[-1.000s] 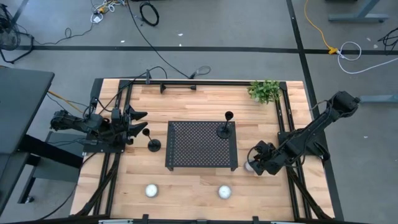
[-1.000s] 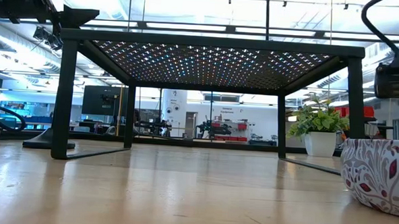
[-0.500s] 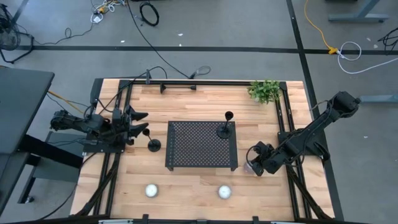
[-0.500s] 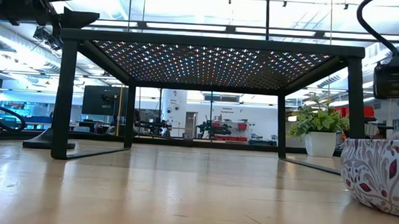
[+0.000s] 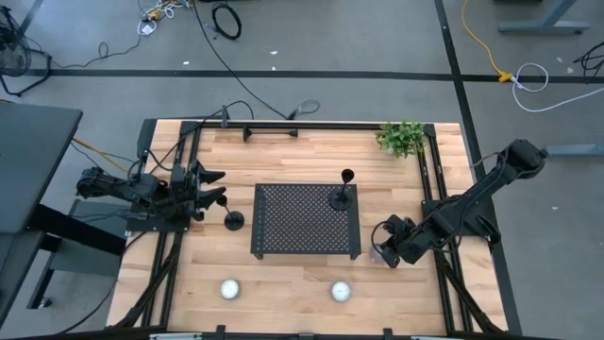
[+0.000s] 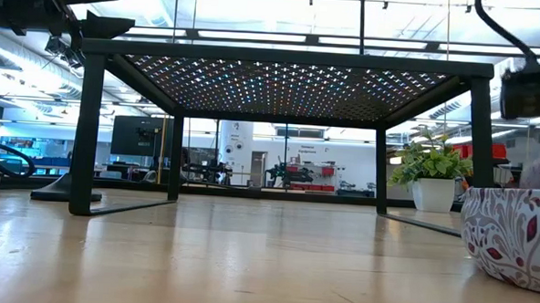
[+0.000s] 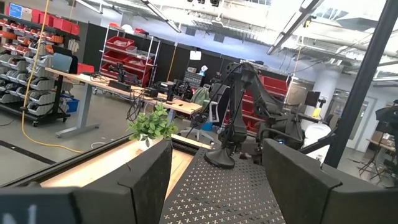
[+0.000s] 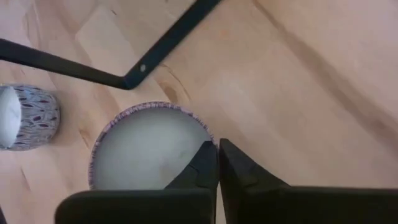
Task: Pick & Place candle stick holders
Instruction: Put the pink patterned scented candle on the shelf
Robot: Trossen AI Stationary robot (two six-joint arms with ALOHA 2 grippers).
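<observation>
One black candle stick holder (image 5: 232, 219) stands on its round base on the table, left of the perforated tray (image 5: 283, 236). A second one (image 5: 342, 196) stands on the tray's far right part, also seen in the left wrist view (image 7: 221, 155). My left gripper (image 5: 209, 186) hangs open at the table's left side, just beyond the first holder and touching nothing. My right gripper (image 8: 216, 152) is right of the tray, shut at the rim of a patterned cup (image 8: 143, 152) with a white filling. My right gripper has its two fingers closed together on the cup's rim (image 8: 200, 132), on the side facing the arm, one fingertip (image 8: 200, 163) over the white filling and the other outside the wall. The fingers come from above, slanting in from the table's right. Whether the cup stands on the table, I cannot tell.
Two more patterned cups (image 5: 228, 289) (image 5: 341, 291) stand near the front edge; the right one fills the low view's right corner (image 6: 513, 240). A small potted plant (image 5: 403, 138) stands at the far right corner. A black bar (image 5: 272, 132) lies along the far edge.
In the low view my right arm's wrist has gone up a little, and a pale blurred shape now shows above the near cup. My left arm has kept still.
</observation>
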